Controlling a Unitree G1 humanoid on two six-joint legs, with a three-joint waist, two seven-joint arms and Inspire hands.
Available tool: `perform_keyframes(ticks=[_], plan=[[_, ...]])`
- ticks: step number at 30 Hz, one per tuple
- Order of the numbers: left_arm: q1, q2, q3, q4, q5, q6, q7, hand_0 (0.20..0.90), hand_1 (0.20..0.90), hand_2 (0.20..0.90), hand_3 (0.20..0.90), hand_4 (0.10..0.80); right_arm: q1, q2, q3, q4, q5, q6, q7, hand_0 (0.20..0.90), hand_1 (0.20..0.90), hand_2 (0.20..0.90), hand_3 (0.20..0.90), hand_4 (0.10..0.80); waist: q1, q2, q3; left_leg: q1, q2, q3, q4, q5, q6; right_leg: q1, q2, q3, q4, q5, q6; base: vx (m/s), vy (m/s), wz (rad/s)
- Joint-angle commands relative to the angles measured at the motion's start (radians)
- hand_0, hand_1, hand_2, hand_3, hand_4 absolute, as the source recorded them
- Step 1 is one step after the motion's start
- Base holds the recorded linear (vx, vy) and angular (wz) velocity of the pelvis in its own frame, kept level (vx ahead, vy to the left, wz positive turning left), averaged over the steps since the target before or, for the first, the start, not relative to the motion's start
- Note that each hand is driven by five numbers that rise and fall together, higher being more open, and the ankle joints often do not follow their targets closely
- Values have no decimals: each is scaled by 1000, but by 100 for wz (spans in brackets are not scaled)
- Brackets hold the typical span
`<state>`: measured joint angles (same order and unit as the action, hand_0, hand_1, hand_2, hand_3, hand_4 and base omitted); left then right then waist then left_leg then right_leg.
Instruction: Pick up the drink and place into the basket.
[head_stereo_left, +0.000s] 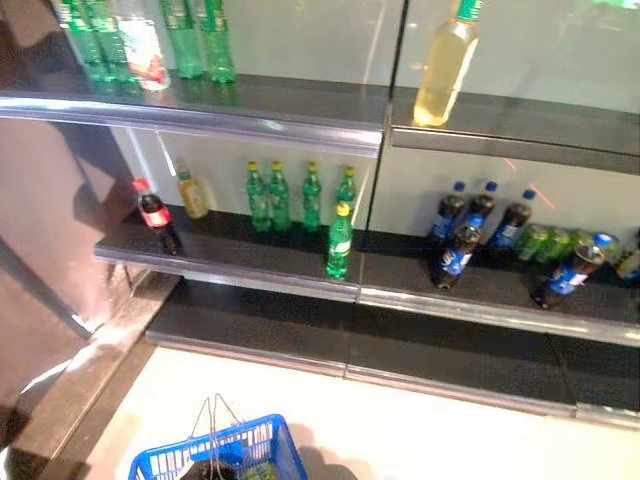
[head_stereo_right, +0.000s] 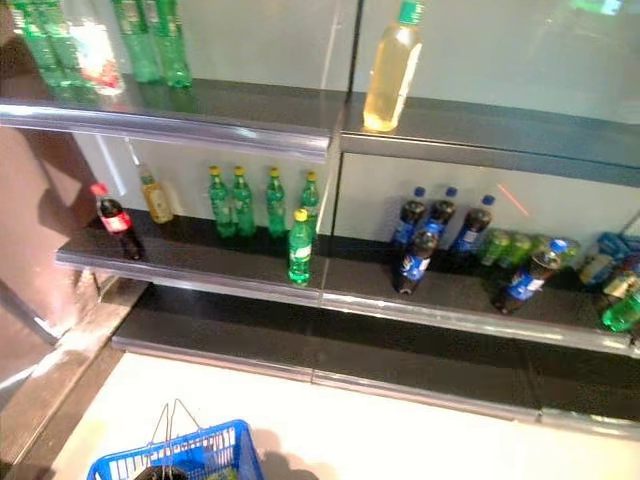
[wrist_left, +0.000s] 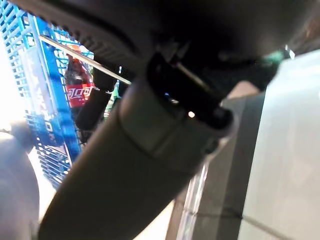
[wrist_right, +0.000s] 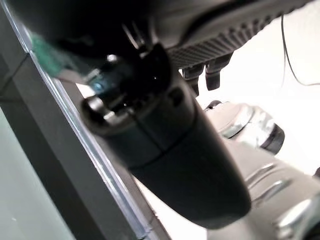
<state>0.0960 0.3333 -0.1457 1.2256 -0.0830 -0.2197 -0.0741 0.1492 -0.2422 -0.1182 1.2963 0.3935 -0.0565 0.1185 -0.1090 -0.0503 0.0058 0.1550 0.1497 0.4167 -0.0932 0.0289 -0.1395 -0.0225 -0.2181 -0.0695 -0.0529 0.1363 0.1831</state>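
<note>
The blue basket (head_stereo_left: 222, 455) hangs low at the left, with its thin wire handles (head_stereo_left: 213, 418) rising from it. In the left wrist view my left hand (wrist_left: 150, 135) is shut on a wire handle (wrist_left: 85, 59). Past it the blue basket (wrist_left: 47, 115) holds a cola bottle with a red label (wrist_left: 79, 89). My right hand (wrist_right: 165, 140) hangs beside the shelf edge, open and empty. On the middle shelf a green bottle (head_stereo_left: 339, 243) stands alone near the front edge. A cola bottle (head_stereo_left: 157, 218) stands at the shelf's left end.
The middle shelf (head_stereo_left: 250, 265) also carries a row of green bottles (head_stereo_left: 290, 197), a small yellow bottle (head_stereo_left: 192, 193) and dark bottles with blue labels (head_stereo_left: 455, 250). The top shelf (head_stereo_left: 300, 110) holds green bottles (head_stereo_left: 195, 40) and a tall yellow bottle (head_stereo_left: 445, 65). A brown wall (head_stereo_left: 50, 220) stands at the left.
</note>
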Motion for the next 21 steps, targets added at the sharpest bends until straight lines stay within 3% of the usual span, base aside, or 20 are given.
perform_keyframes(ticks=[1, 2, 6, 8, 9, 10, 11, 13, 14, 15, 16, 17, 20, 21], plan=[[-32, 63, 115, -168, -8, -98, 1, 300, 300, 300, 200, 100, -43, -49, -14, 4, -60, -19, 14, 900, 900, 900, 900, 800, 47, 38, 63, 65, -18, 63, 9, -97, 81, 10, -76, -287, 121, 2, 57, -6, -347, -217], [-27, 66, 119, -172, 0, -99, -1, 300, 300, 300, 200, 100, -45, -48, -11, 3, -50, -14, 11, 900, 900, 900, 900, 800, 52, 38, 63, 67, -12, 74, 9, -95, 80, 9, -72, -301, 116, -4, 53, 31, -407, -214], [-25, 70, 102, -164, 16, -82, 2, 300, 300, 300, 200, 100, -56, -53, -3, 23, -33, -10, 9, 900, 900, 900, 900, 800, 32, 41, 49, 69, 40, 98, 36, -54, 54, 30, 25, -267, 48, -51, -27, 52, -379, -119], [-41, 57, 89, -155, 22, -77, 3, 300, 300, 300, 200, 100, -74, -58, 10, 20, -41, 4, 2, 900, 900, 900, 900, 800, 30, 48, 55, 13, 127, 75, 178, 53, -11, 52, 83, -233, 28, -73, -76, 81, -410, -108], [-44, 54, 86, -152, 14, -75, 4, 300, 300, 300, 200, 100, -77, -59, 12, 20, -42, 5, 0, 900, 900, 900, 900, 800, 30, 47, 57, 4, 136, 65, 207, 62, -17, 55, 90, -228, 24, -74, -83, 23, -373, -108], [-60, 41, 82, -144, -17, -64, 12, 300, 300, 300, 200, 100, -89, -62, 23, 19, -57, 1, -2, 900, 900, 900, 900, 800, 37, 36, 70, -46, 148, 13, 324, 107, -16, 58, 100, -209, 10, -61, -113, 23, -275, -79], [-64, 38, 79, -146, -20, -60, 11, 300, 300, 300, 200, 100, -93, -62, 30, 14, -59, 3, -4, 900, 900, 900, 900, 800, 43, 31, 76, -72, 138, -46, 377, 105, -13, 65, 104, -192, 0, -58, -121, 22, -261, -59], [-63, 24, 74, -146, -31, -58, 18, 300, 300, 300, 200, 100, -101, -68, 46, 2, -69, 9, -10, 900, 900, 900, 900, 800, 64, 20, 89, -128, 57, -151, 443, 63, 22, 74, 101, -153, 0, -60, -129, 51, -83, -85], [-61, 18, 72, -147, -26, -63, 17, 300, 300, 300, 200, 100, -106, -73, 52, -1, -64, 12, -15, 900, 900, 900, 900, 800, 73, 17, 95, -148, 23, -181, 459, 38, 39, 77, 99, -135, 1, -61, -130, 38, -21, -93], [-61, 18, 72, -147, -26, -63, 17, 300, 300, 300, 200, 100, -106, -73, 52, -1, -64, 12, -15, 900, 900, 900, 900, 800, 73, 17, 95, -148, 23, -181, 459, 38, 39, 77, 99, -135, 1, -61, -130, 73, -31, -111], [-53, 9, 65, -146, -24, -82, 11, 300, 300, 300, 200, 100, -115, -83, 60, -3, -54, 16, -13, 900, 900, 900, 900, 800, 88, 15, 104, -169, -38, -229, 462, -3, 66, 83, 100, -100, 0, -62, -130, 83, -26, -60], [-46, 4, 64, -150, -15, -95, -2, 300, 300, 300, 200, 100, -124, -92, 61, -2, -41, 19, -11, 900, 900, 900, 900, 800, 97, 16, 108, -177, -63, -246, 445, -6, 76, 88, 105, -71, -4, -63, -131, 157, 2, -95], [-33, -11, 39, -155, -15, -118, 0, 300, 300, 300, 200, 100, -153, -92, 80, -1, -16, 33, -33, 900, 900, 900, 900, 800, 128, 50, 121, -155, -180, -352, 220, -52, 109, 102, 144, 13, -2, -72, -114, 177, 34, -89], [-32, -13, 37, -154, -20, -118, 4, 300, 300, 300, 200, 100, -156, -91, 85, 0, -19, 35, -34, 900, 900, 900, 900, 800, 132, 56, 120, -155, -192, -371, 194, -44, 110, 103, 152, 23, 0, -75, -114, 262, 20, -123]])
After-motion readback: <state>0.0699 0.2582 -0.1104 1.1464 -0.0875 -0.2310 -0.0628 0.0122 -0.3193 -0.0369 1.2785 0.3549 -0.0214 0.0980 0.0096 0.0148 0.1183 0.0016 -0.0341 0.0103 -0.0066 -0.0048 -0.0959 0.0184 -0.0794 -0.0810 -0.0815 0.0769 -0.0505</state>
